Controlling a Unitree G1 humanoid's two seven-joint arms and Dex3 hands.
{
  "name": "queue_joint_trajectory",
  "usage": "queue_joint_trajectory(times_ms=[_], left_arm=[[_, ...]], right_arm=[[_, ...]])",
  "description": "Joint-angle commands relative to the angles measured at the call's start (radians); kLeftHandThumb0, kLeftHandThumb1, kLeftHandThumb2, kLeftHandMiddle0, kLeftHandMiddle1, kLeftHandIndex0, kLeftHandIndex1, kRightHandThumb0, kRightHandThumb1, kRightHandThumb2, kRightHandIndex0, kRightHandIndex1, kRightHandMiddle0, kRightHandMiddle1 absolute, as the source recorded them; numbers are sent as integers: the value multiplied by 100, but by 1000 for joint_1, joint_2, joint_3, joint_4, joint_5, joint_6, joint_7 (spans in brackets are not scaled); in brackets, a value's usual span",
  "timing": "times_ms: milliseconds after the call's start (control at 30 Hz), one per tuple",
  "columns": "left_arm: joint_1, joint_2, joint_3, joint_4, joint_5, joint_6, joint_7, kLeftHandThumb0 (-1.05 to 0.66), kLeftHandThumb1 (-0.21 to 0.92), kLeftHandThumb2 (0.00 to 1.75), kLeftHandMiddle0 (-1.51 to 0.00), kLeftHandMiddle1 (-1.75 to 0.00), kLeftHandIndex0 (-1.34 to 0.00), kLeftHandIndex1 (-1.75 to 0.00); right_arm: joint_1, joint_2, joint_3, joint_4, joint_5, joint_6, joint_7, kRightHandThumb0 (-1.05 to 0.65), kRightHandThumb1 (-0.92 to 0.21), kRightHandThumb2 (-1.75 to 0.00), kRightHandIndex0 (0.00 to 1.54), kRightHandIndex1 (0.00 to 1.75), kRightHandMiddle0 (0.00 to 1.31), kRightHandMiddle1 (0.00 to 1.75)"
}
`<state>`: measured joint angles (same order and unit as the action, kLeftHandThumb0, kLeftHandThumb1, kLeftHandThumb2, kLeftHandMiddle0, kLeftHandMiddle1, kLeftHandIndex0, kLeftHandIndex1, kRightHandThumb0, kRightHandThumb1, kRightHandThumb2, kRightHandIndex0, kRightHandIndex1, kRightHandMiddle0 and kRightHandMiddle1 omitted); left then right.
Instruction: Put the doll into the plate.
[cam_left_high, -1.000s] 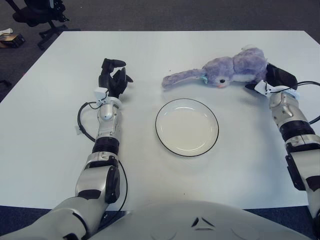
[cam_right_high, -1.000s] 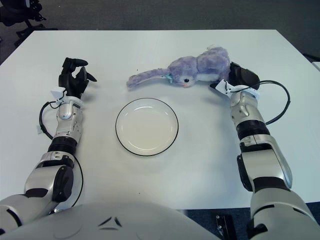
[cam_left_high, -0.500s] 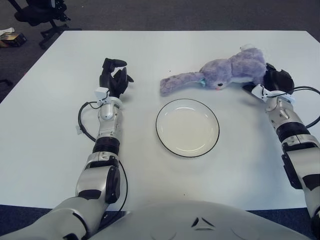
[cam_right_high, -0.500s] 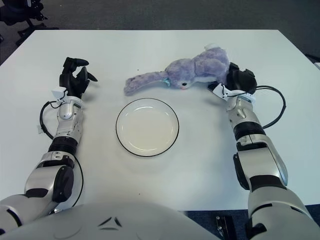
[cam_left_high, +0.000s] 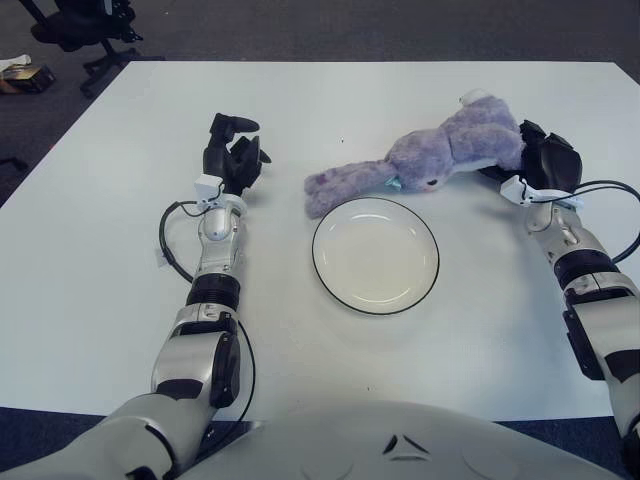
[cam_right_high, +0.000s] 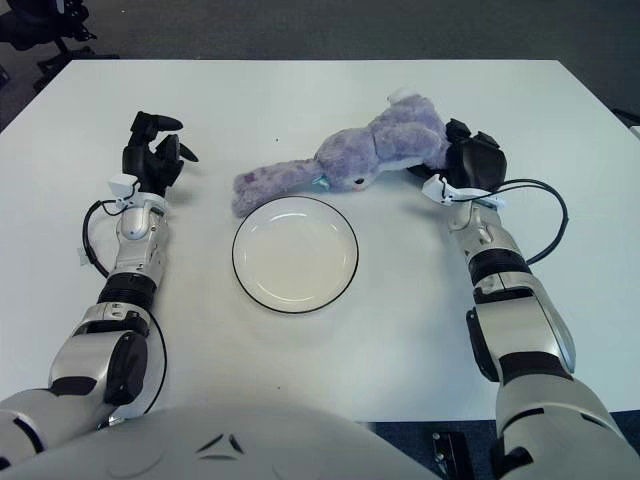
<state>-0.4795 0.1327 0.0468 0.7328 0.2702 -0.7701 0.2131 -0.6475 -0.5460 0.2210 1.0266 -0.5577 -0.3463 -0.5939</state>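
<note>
Purple plush doll (cam_left_high: 450, 155): far of the round white black-rimmed plate (cam_left_high: 374, 255), ear tip just beside its rim, on the white worktop (cam_left_high: 90, 290). Right hand (cam_left_high: 542, 165) grips its body. Left hand (cam_left_high: 230, 162) idle, fingers relaxed. Placement outstanding.

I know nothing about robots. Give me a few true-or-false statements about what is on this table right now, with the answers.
1. The purple plush doll lies inside the round white plate with a dark rim. False: it lies on the white table just behind the plate.
2. The right hand grips the doll's body. True.
3. The left hand holds the plate. False: it holds nothing and sits left of the plate.
4. The plate has nothing in it. True.
5. The doll's long ears point toward the robot's right. False: they stretch toward its left, ending near the plate's far rim.
</note>
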Motion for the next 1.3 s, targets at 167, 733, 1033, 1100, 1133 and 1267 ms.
queue_joint_trajectory(times_ms=[167, 733, 1033, 1100, 1133, 1267], left_arm=[[105, 47, -112, -24, 219, 4, 151, -52, 92, 16, -50, -18, -24, -68], [169, 46, -225, -464, 423, 125, 177, -58, 92, 13, -44, -4, -21, -64], [185, 27, -272, -591, 521, 236, 193, -60, 92, 15, -44, -3, -20, -62], [188, 19, -282, -615, 527, 259, 185, -60, 92, 15, -44, -3, -20, -61], [187, 6, -290, -644, 536, 290, 167, -61, 92, 16, -45, -3, -20, -61], [171, -30, -315, -724, 564, 413, 91, -63, 92, 20, -46, -2, -22, -53]], right_arm=[[33, 13, -13, -144, 24, 127, 133, -24, -92, -13, 89, 175, 74, 175], [40, 31, 39, -487, -74, 453, 391, -25, -92, -16, 96, 175, 84, 175], [27, 57, 51, -505, -98, 497, 407, -26, -92, -15, 98, 175, 87, 175], [26, 61, 53, -506, -103, 502, 408, -26, -92, -15, 99, 175, 87, 175], [24, 65, 56, -507, -107, 506, 409, -26, -92, -15, 99, 175, 87, 175], [23, 76, 62, -513, -118, 518, 409, -26, -92, -15, 99, 175, 88, 175]])
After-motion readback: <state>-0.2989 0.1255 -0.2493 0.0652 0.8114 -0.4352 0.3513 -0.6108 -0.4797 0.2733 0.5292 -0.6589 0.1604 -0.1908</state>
